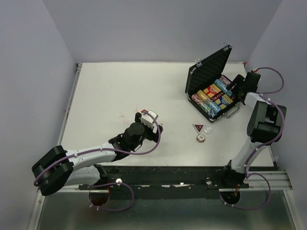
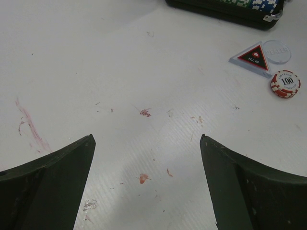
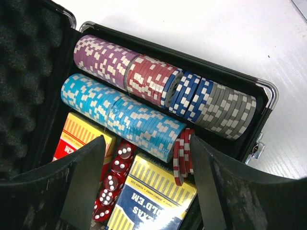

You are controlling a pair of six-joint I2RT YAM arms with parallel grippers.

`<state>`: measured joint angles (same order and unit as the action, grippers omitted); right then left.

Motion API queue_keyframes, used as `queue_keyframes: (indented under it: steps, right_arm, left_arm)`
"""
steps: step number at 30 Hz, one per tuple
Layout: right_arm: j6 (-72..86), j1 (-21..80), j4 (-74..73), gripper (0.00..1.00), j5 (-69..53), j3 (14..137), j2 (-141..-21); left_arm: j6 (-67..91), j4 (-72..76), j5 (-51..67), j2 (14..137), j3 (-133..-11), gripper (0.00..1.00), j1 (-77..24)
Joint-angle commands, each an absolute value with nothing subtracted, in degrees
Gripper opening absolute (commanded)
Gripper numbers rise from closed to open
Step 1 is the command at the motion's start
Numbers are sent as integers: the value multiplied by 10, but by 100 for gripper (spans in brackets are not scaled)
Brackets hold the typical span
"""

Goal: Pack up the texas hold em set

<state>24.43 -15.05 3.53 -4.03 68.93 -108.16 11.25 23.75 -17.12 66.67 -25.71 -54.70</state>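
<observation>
The black case (image 1: 229, 111) of the texas hold em set stands open at the back right, its ribbed lid (image 1: 208, 67) raised. Inside lie rows of purple (image 3: 100, 55), blue (image 3: 189, 96), grey (image 3: 225, 108) and light blue chips (image 3: 124, 115), two card decks (image 3: 153, 196), red dice (image 3: 112, 184) and a few red chips (image 3: 183, 153) on edge. My right gripper (image 3: 146, 139) hangs open just above the decks and dice, its right finger beside the red chips. On the table in front of the case lie the triangular marker (image 2: 254, 57), the clear disc (image 2: 278, 51) and a small chip stack (image 2: 286, 84). My left gripper (image 2: 146, 139) is open over bare table, left of them.
Red smears (image 2: 144, 112) mark the white table (image 1: 120, 91). Foam (image 3: 24, 72) lines the raised lid to the left of my right gripper. Grey walls close in the table on three sides, and a black rail (image 1: 168, 184) runs along the near edge.
</observation>
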Motion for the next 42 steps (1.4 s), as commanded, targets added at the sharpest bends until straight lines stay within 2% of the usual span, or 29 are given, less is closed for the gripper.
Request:
queue_keyframes:
  steps: [1,18,32,42]
  right_arm:
    - [265,-130,34,77,-74,671,-1064]
    - [251,-129,45,79,-12,644,-1016]
    - [261,-131,1,87,108,641,-999]
    - [259,-134,-32,87,98,658,-1027]
  left_arm:
    - [119,234,-168,669,-271,99,-546]
    - [119,234,-169,668,-270,99,-546]
    - [118,234,-169,666,-269,99,-546]
    - [118,233,-170,664,-269,99,-546]
